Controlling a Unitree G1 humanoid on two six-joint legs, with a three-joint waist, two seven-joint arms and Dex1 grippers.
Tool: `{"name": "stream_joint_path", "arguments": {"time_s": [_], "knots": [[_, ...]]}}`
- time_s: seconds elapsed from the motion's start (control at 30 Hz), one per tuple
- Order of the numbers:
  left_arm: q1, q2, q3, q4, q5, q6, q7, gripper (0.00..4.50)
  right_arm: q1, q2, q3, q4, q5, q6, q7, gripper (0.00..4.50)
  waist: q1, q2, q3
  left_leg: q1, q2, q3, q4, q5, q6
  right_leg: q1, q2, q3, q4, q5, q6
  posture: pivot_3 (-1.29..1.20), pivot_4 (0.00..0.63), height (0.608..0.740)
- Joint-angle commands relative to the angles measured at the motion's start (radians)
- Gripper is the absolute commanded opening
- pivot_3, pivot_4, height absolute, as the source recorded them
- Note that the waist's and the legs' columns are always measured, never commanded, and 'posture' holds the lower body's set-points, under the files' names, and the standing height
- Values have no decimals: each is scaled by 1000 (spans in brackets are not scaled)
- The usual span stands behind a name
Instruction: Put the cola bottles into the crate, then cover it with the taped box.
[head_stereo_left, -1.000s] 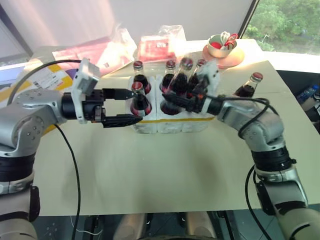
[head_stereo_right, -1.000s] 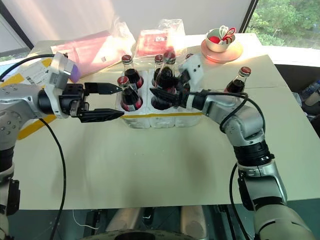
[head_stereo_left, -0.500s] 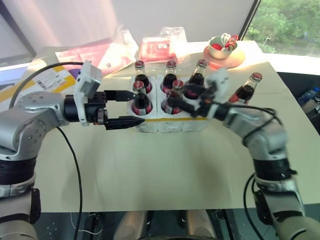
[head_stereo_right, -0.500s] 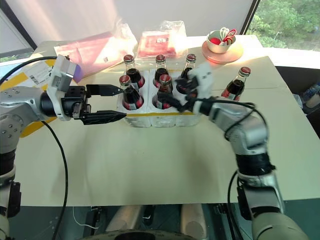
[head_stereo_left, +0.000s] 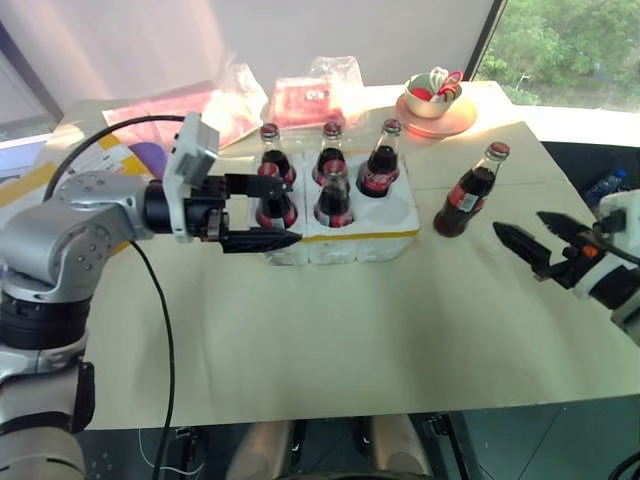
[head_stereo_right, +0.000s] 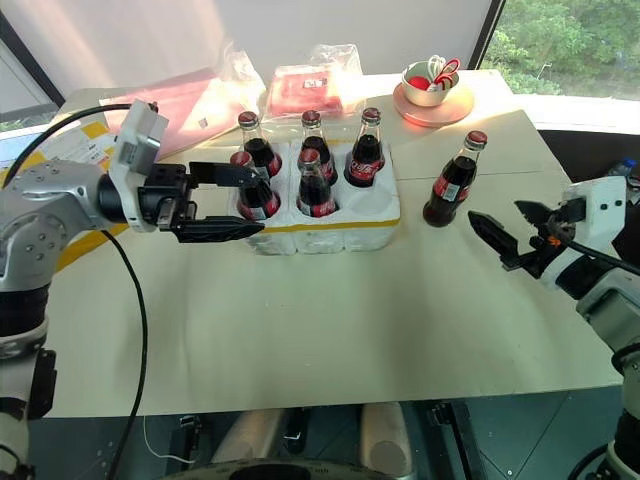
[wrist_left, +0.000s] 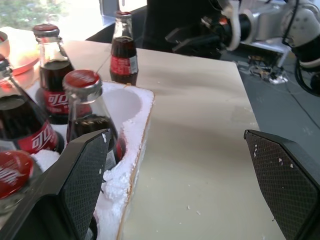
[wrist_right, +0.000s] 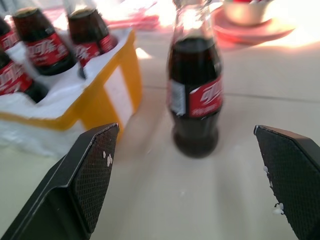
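Crate (head_stereo_right: 330, 225) mid-table holds five cola bottles (head_stereo_right: 312, 185); the front well nearest the right arm is empty. Sixth bottle (head_stereo_right: 448, 181) stands upright on the table (head_stereo_right: 300, 330) just right of the crate, apart from it. Right gripper (head_stereo_right: 505, 238) sits right of that bottle, jaws wide, holding nothing, lined up on it, likely for the last pick. Left gripper (head_stereo_right: 225, 200) spread wide at the crate's left end, empty, one finger along its front edge, probably steadying. Behind the crate: pink packets (head_stereo_right: 305, 88), saucer with bowl (head_stereo_right: 432, 88). Nothing blocks the lone bottle.
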Motion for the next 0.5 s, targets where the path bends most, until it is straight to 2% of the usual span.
{"name": "stream_joint_path", "arguments": {"time_s": [0.03,0.3,0.5], "knots": [[-42,-21,2,12,15,-27,2,4500,-26,33,60,14,-60,-68,-39,4442,5,0,0,0,0,0,0,0,0,0,0,0,0,0,0,0,150,739],[-46,-38,13,-4,18,-18,16,4500,-179,94,212,218,-195,-198,-61,4442,8,0,0,-1,-2,0,0,0,0,-1,1,0,0,0,0,0,150,739],[-14,-24,44,-41,2,2,39,4500,-306,115,286,408,-253,-280,-6,4442,7,0,0,-1,-2,0,0,0,0,-2,1,0,0,0,0,0,150,739]]}}
